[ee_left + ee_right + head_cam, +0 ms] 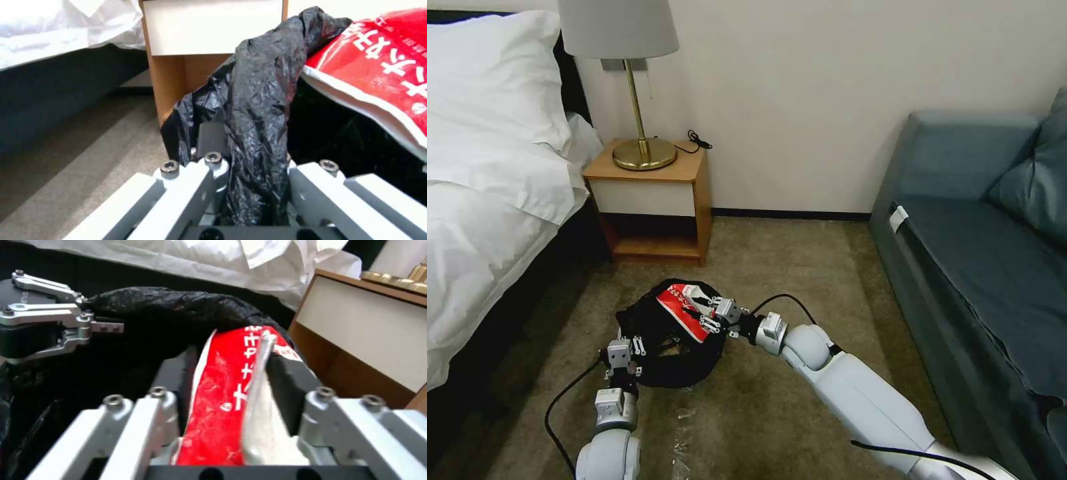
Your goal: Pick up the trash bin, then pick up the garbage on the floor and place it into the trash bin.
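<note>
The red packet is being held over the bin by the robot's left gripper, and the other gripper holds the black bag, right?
Not quite. The right gripper is opening around the red packet, as the right wrist view shows. The left gripper pinches the black bag at the bin's rim.

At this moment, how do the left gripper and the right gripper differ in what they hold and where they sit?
The left gripper pinches the black liner at the near rim of the trash bin; the right gripper is opening around the red-and-white packet. The left gripper sits at the bin's edge, while the right gripper reaches in over the opening with the packet. Only the left one is shut on something.
</note>
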